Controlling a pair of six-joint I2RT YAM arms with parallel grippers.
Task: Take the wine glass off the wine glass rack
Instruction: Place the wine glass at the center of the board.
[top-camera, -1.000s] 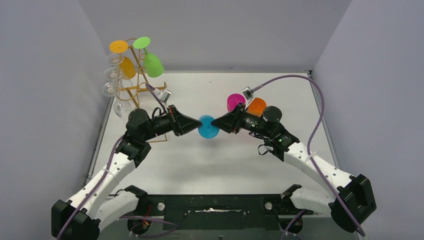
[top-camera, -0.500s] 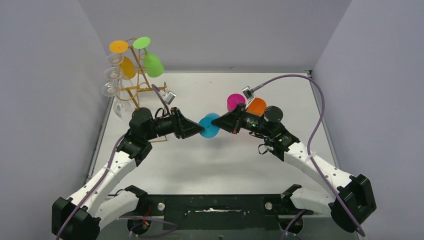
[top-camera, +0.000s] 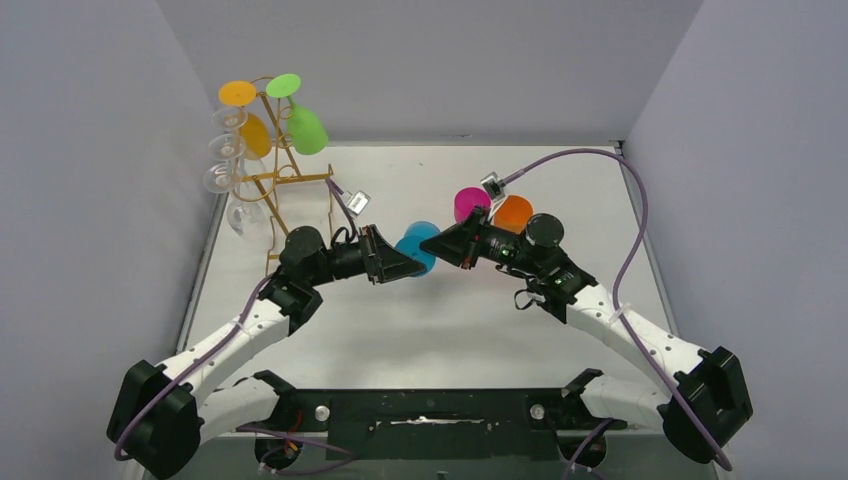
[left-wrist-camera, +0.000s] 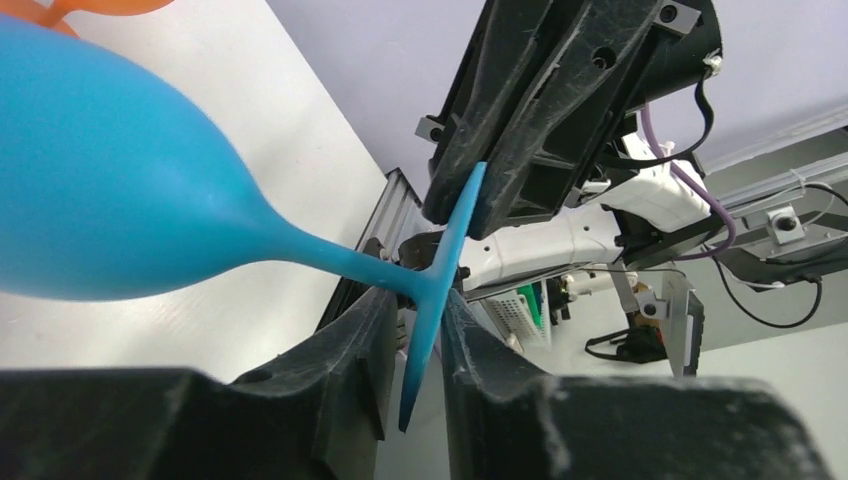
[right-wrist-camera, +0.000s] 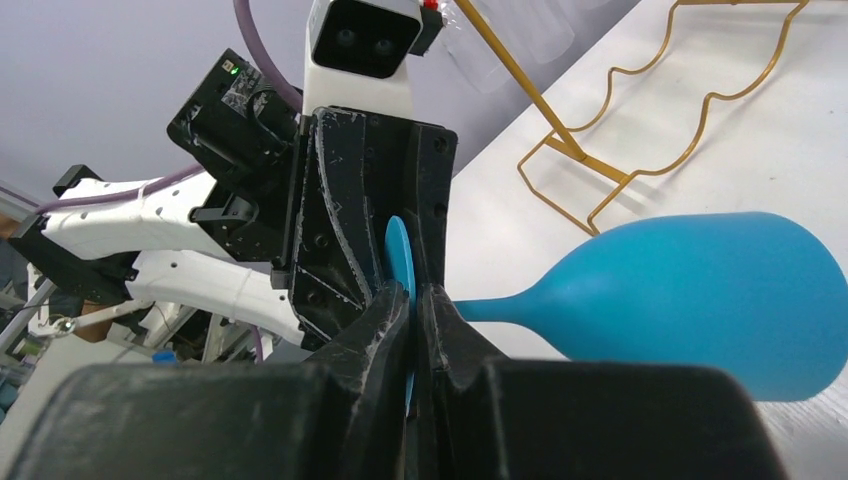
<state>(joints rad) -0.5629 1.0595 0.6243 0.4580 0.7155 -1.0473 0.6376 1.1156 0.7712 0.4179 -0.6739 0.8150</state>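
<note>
- Two pincers, tip to tip just above the middle of the top view.
- At the right pincer (right-wrist-camera: 412, 297): clenched on the thin foot of the blue wine glass (right-wrist-camera: 700, 300), fingers flat against both faces of the disc.
- At the left pincer (left-wrist-camera: 420, 300): slightly parted, straddling the lower edge of the same foot, close by the stem; contact with the pads not discernible.
- One blue wine glass, off the rack, held upside down between the two pincers, foot up and bowl hanging down; contact with the tabletop (top-camera: 420, 330) not discernible.
- One wine glass rack (top-camera: 275, 175), gold wire, at upper left of the top view, apart from the blue glass.
- On the rack: one green glass (top-camera: 308, 130) and one orange-yellow glass (top-camera: 255, 135), both hung foot up; clear glasses (top-camera: 222, 150) beside them, too faint to count.
- Two more glasses right of centre, side by side: one pink glass (top-camera: 466, 203), one orange glass (top-camera: 514, 212).
- In both wrist views: the right pincer's bite on the foot's upper edge.
- In the right wrist view, upper right, and in the top view: the rack's wavy wire base.
- Only in the top view: the hung green and orange-yellow glasses and the pink one.
</note>
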